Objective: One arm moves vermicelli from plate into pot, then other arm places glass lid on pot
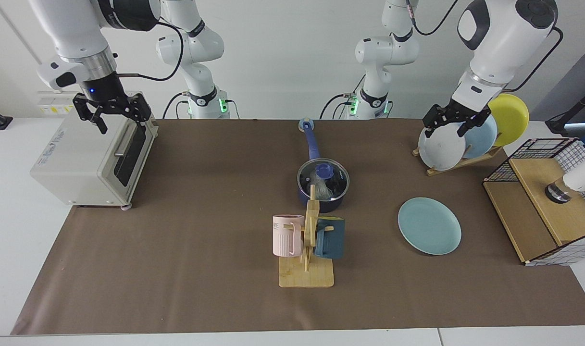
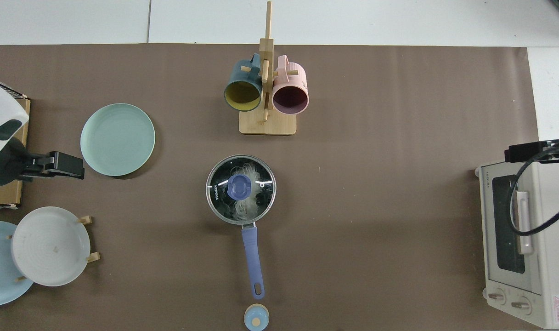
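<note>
The dark navy pot stands mid-table, its long blue handle pointing toward the arm bases. The glass lid with the blue knob sits on it. Under the glass lies the white vermicelli. The teal plate lies bare beside the pot. My right gripper hangs open and holding nothing over the toaster oven, far from the pot. My left gripper is open and holding nothing, in front of the upright plates in the rack.
A toaster oven stands at one end of the brown mat. A wooden mug rack with a pink and a teal mug stands just in front of the pot. A plate rack and a wire basket fill the other end.
</note>
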